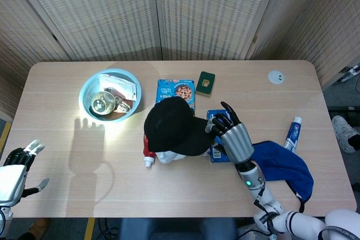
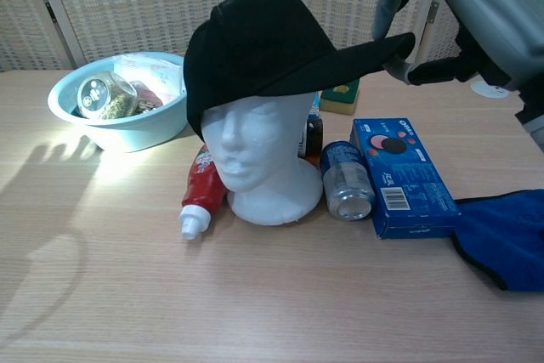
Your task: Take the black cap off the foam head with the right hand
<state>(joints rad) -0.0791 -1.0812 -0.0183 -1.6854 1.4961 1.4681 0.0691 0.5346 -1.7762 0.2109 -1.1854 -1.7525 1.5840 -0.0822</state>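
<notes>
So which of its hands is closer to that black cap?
The right hand: it pinches the black cap by the brim. The left hand hangs off the table's near-left edge, far away.
</notes>
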